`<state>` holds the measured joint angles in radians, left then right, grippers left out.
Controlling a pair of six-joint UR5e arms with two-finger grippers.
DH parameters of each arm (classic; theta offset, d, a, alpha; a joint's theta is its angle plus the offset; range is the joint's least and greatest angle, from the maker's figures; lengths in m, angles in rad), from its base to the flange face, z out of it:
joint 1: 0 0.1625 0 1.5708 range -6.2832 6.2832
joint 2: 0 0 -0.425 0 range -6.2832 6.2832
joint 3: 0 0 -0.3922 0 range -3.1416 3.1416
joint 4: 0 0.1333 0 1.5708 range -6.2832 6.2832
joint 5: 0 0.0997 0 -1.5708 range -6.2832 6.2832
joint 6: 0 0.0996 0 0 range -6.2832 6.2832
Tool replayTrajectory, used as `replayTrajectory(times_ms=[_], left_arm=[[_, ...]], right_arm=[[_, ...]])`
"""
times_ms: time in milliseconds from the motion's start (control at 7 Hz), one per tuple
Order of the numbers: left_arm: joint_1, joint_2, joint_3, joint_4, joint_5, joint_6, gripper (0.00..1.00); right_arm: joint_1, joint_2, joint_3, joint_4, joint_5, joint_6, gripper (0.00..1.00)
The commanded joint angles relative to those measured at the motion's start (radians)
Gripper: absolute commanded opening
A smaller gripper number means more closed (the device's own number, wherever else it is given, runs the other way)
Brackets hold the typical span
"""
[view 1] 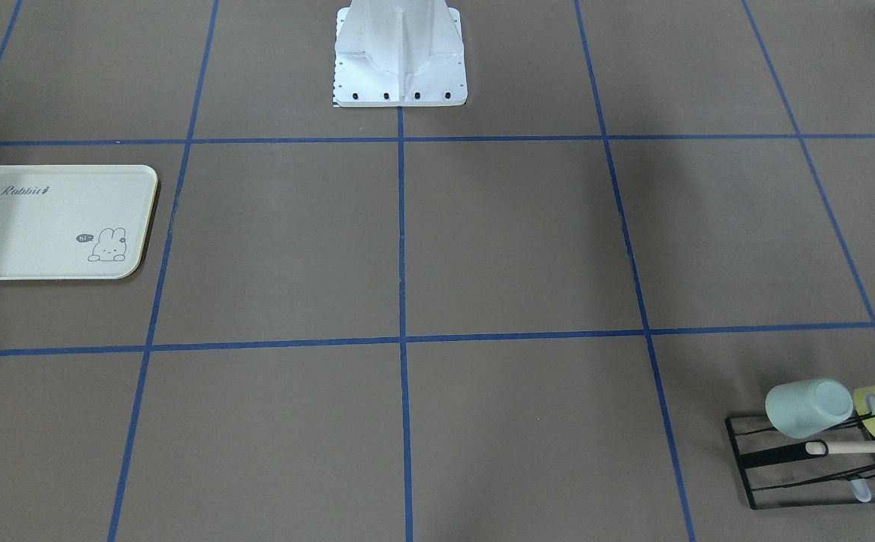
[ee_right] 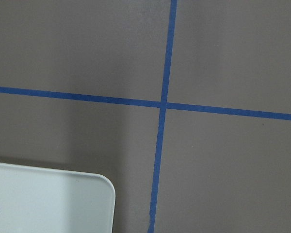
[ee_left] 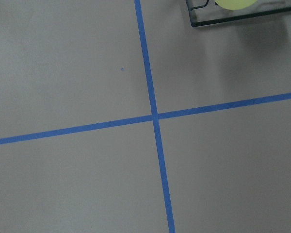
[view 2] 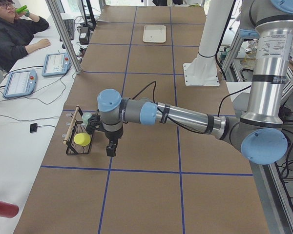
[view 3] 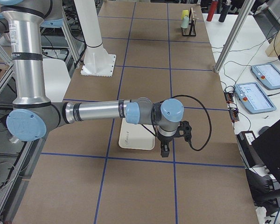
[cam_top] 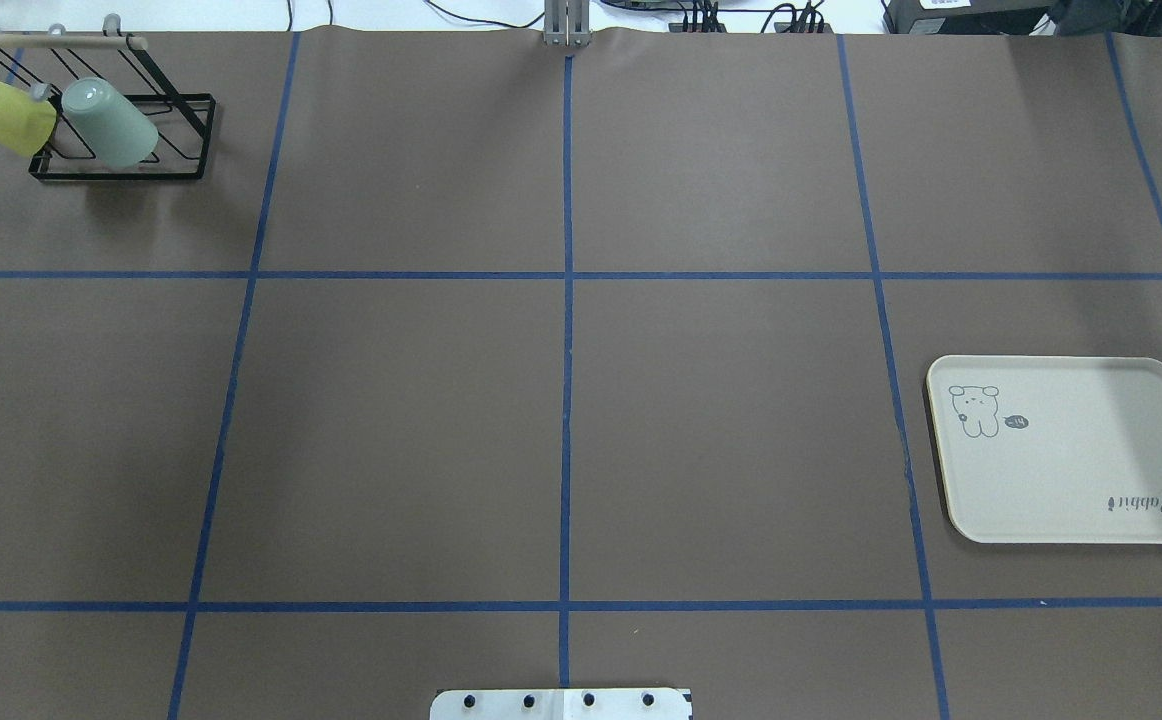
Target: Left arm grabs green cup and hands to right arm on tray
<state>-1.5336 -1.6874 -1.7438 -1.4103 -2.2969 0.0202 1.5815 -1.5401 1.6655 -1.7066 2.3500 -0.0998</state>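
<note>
The green cup (cam_top: pixel 109 122) leans on the black wire rack (cam_top: pixel 121 172) at the desk's far-left corner. The left gripper (view 2: pixel 110 150) hangs just beside the rack, clear of the cup. I cannot tell whether it or the right gripper (view 3: pixel 164 150) has its fingers parted.

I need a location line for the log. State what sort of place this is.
Probably a robotics lab workcell: the left arm and right arm reach over a paper-covered table marked with a blue tape grid, and an operator sits at a side bench with teach pendants.
</note>
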Motion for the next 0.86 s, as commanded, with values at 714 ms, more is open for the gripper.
replayTrajectory(times_ms=[714], left_arm=[[0.265,-0.106,-0.235,-0.046,0.137,-0.383,1.00]], right_arm=[[0.000,0.000,-0.010,-0.001,0.000,-0.001,0.99]])
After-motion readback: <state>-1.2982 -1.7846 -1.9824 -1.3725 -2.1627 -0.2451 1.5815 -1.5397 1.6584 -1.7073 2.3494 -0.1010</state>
